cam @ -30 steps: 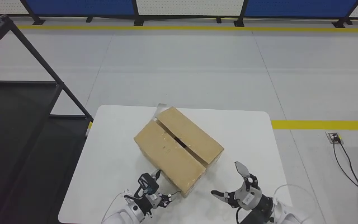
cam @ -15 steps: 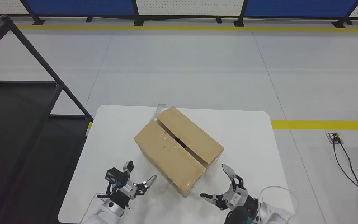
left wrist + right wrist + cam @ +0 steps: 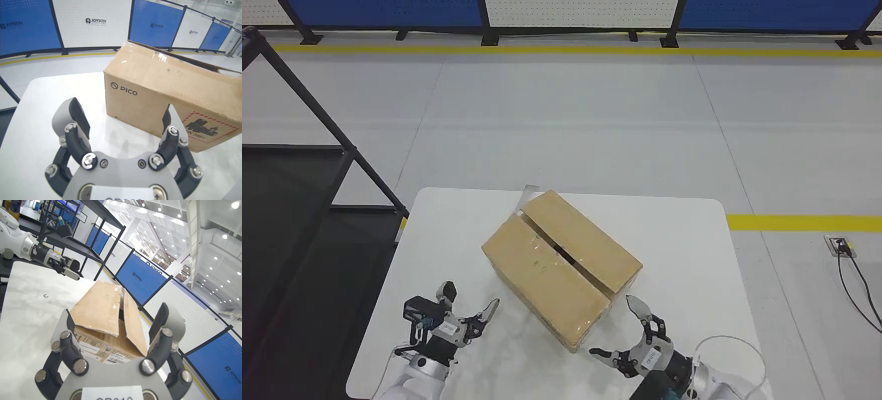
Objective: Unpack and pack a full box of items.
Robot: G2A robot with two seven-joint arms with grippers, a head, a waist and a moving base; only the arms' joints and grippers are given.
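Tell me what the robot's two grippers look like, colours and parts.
Both match. The left gripper and right gripper each have two silver-backed fingers with black pads, black linkages with silver pins, and a grey base plate bearing a white label. The left arm is white.

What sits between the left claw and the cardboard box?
Only bare white table separates the left gripper from the box, as the left wrist view shows.

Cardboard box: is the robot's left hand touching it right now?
Apart. In the top view, bare white table shows between the open left hand and the cardboard box.
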